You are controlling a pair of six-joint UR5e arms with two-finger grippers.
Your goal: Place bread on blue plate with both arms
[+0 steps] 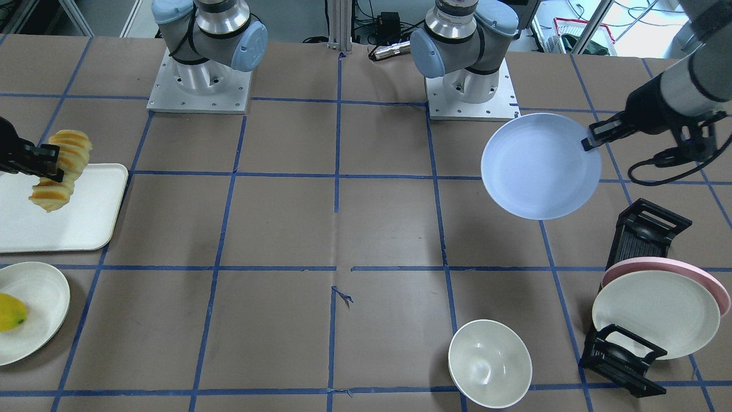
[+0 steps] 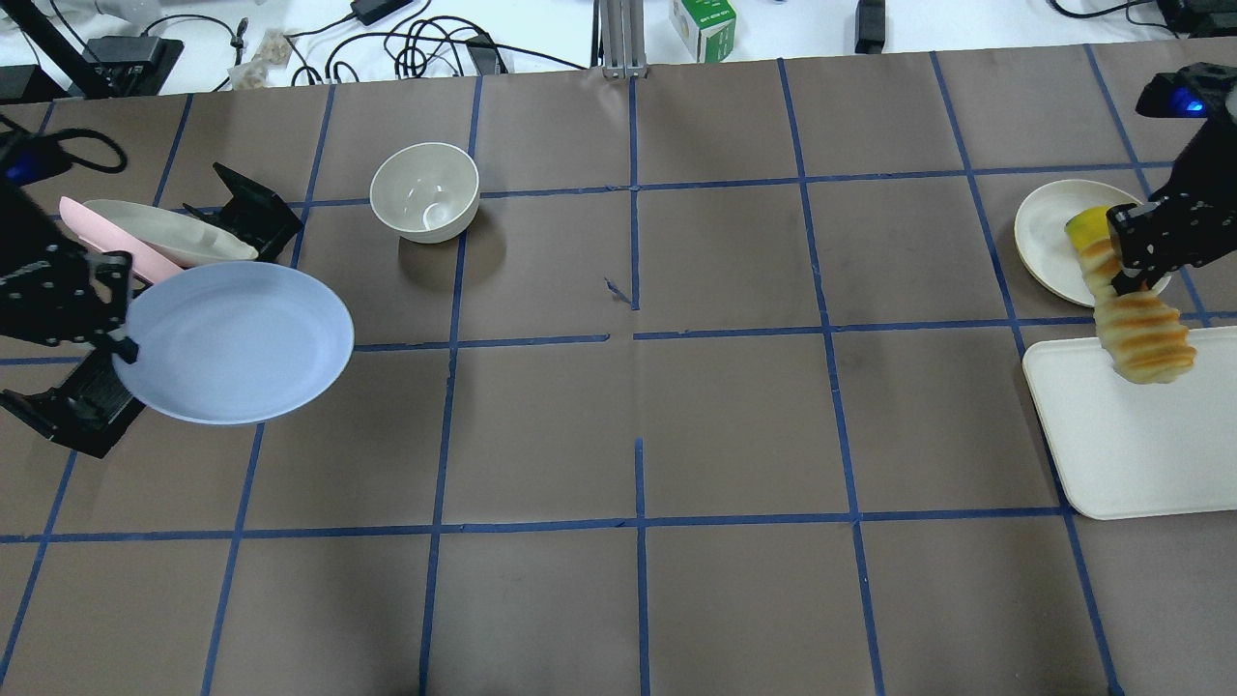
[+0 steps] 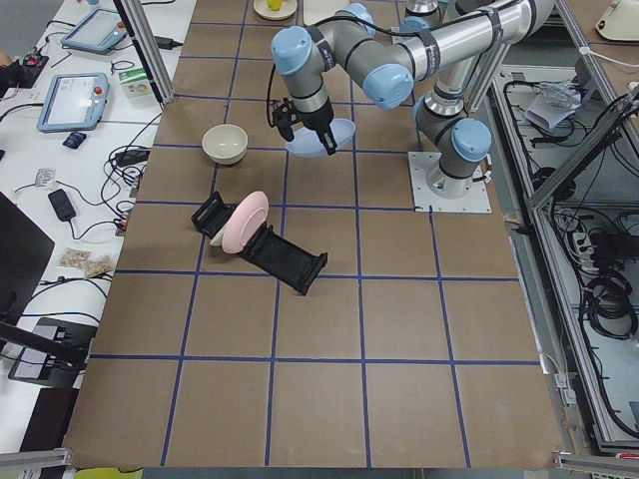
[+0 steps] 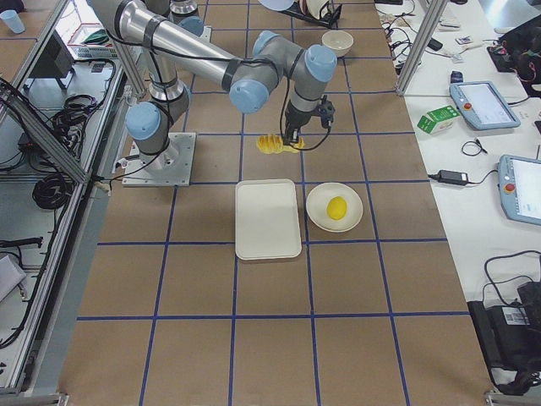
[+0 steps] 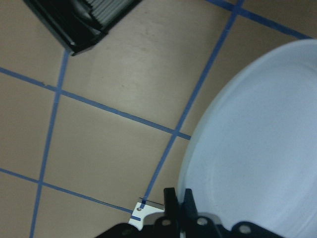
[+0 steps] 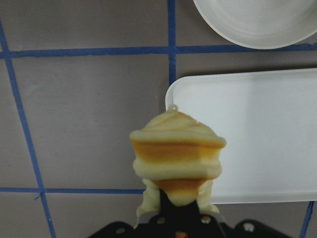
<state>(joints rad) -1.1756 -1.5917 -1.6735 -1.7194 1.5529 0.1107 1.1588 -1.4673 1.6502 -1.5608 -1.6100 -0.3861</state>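
Note:
My left gripper (image 2: 121,340) is shut on the rim of the pale blue plate (image 2: 237,340) and holds it in the air, slightly tilted, beside the black dish rack; the plate also shows in the front view (image 1: 537,166) and the left wrist view (image 5: 262,144). My right gripper (image 2: 1126,275) is shut on the bread (image 2: 1140,329), an orange-topped ridged loaf that hangs above the far edge of the white tray (image 2: 1131,435). In the front view the right gripper (image 1: 48,163) holds the bread (image 1: 60,171) near its middle. The right wrist view shows the loaf (image 6: 176,158) end-on.
A black dish rack (image 1: 640,286) holds a cream plate (image 1: 657,315) and a pink plate (image 1: 686,272). A white bowl (image 2: 425,191) stands mid-left. A cream plate (image 1: 34,309) carries a yellow fruit (image 1: 10,312) next to the tray (image 1: 86,212).

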